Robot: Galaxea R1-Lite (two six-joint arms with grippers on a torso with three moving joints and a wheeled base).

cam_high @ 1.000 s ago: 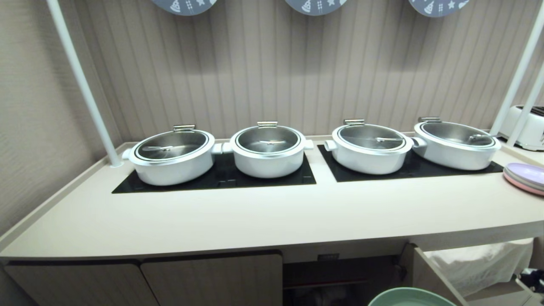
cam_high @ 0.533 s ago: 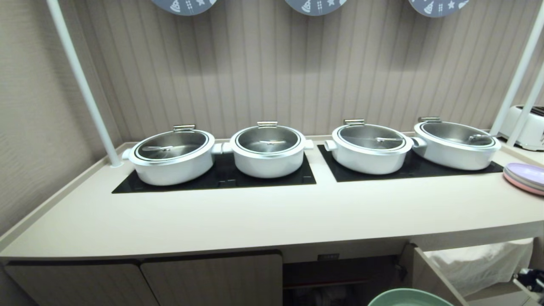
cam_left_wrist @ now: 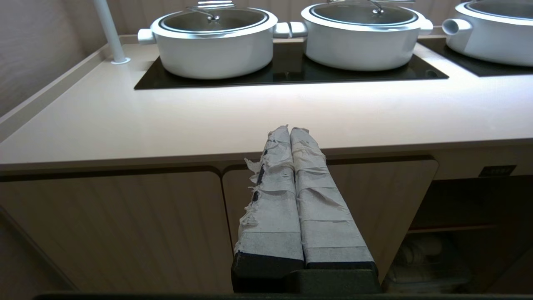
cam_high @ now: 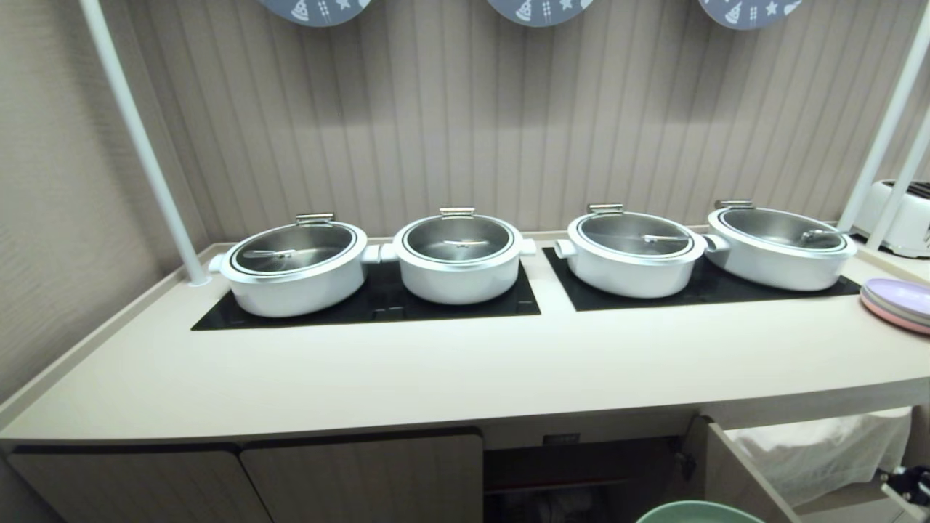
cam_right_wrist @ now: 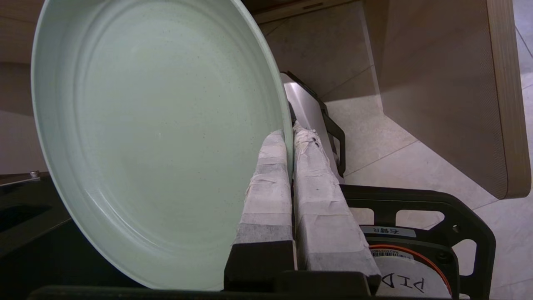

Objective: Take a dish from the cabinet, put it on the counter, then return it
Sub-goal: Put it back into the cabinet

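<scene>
My right gripper (cam_right_wrist: 290, 133) is shut on the rim of the pale mint-green dish (cam_right_wrist: 158, 137), one taped finger on each side of its edge. The dish is held tilted, low in front of the open cabinet (cam_high: 581, 472). In the head view only the dish's top edge (cam_high: 697, 512) shows, at the bottom, below the counter (cam_high: 465, 370). The cabinet's black label (cam_high: 561, 439) sits above its dark opening, and its door (cam_high: 734, 472) swings out to the right. My left gripper (cam_left_wrist: 290, 130) is shut and empty, parked before the closed doors under the counter.
Several white lidded pots (cam_high: 458, 258) stand on two black hob panels (cam_high: 378, 305) at the back of the counter. Stacked pink and purple plates (cam_high: 897, 303) and a white toaster (cam_high: 901, 218) are at the right end. White poles (cam_high: 138, 145) rise at both ends.
The dish's rim sits slightly lower at the bottom edge of the head view. Nothing else has moved.
</scene>
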